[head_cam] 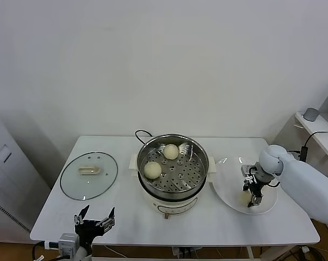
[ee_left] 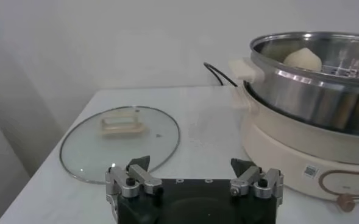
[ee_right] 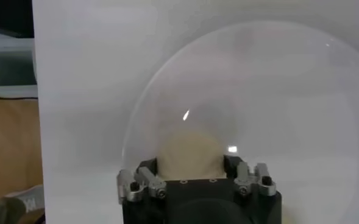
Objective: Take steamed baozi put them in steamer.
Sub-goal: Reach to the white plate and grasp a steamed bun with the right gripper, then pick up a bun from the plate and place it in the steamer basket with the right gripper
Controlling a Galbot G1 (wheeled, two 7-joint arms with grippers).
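Head view: the right gripper [head_cam: 254,198] reaches down over the plate [head_cam: 227,187] at three o'clock of the steamer [head_cam: 172,166], fingers straddling a bun [ee_right: 188,155], grasp uncertain. Two buns [head_cam: 153,170] sit inside the steamer. The left gripper [head_cam: 94,220] waits released at seven o'clock, near the glass lid [head_cam: 88,175].

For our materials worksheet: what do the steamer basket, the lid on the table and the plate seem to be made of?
Steamer: shiny metal, probably stainless steel; mirror-like wall, perforated floor.
Lid: clear glass, tabletop visible through it, with a cream, probably plastic, handle.
Plate: glossy white, ceramic or plastic; cannot tell which.
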